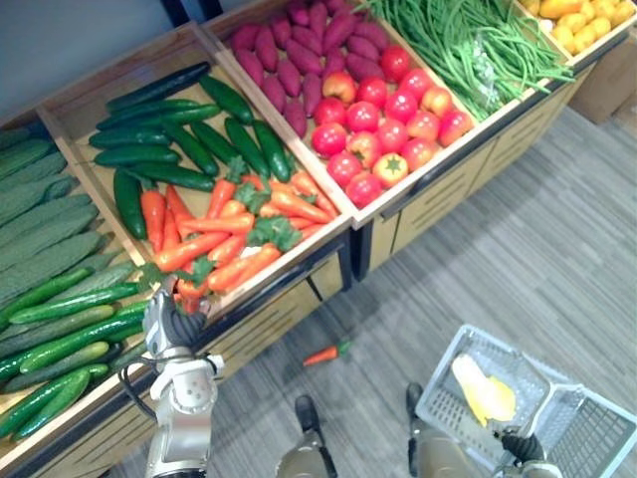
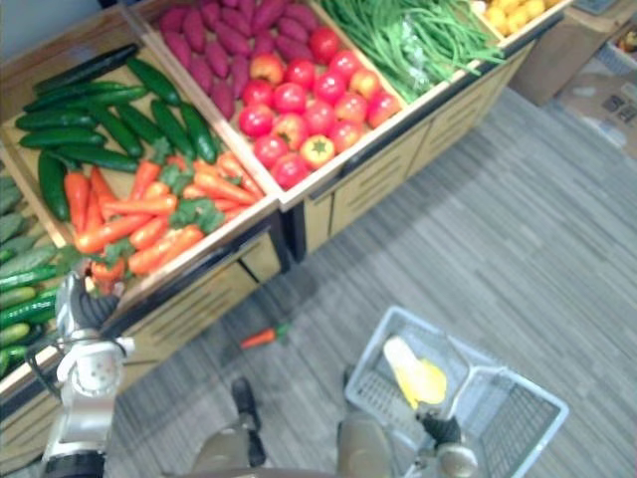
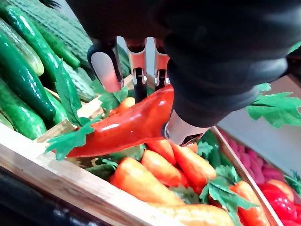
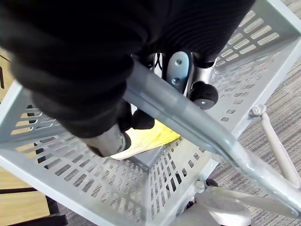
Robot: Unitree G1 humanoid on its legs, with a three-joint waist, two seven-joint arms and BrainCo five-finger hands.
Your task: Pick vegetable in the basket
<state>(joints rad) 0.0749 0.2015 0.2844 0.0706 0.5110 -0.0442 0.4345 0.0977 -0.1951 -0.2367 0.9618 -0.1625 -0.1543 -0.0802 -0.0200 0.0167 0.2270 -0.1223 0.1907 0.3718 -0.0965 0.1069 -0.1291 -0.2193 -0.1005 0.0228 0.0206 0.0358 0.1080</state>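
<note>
The step in hand looked to be lifting a carrot [image 3: 127, 126] out of the carrot crate [image 3: 56, 172], and doing it well probably meant raising it straight up until its green leafy end was clear of the crate's front rim, and only then swinging it away. The carrot was glossy and tapered, so a grip near its thick middle would likely hold better than one toward the tip. Another carrot [image 1: 323, 354] on the floor just in front of the crate suggested how easily one could slip. The left hand [image 1: 171, 324] was at the crate's front corner, at the end nearest the neighbouring bin of cucumbers [image 1: 60, 299]. Its fingers [image 3: 106, 70] were curled over the top of the carrot and its thumb pressed in from the other side, so the hand was about half open around it. The carrot lay tilted across its neighbours with its leaves reaching over the rim. Whether it had fully left the pile could not be told. The basket [image 1: 587, 428] hung well apart from the crate, over the floor. A yellow item [image 1: 483, 390] lay inside it, and the right hand [image 4: 108, 127] was wrapped tightly round the handle [image 4: 188, 125]. The carry across would probably need the basket held level.
</note>
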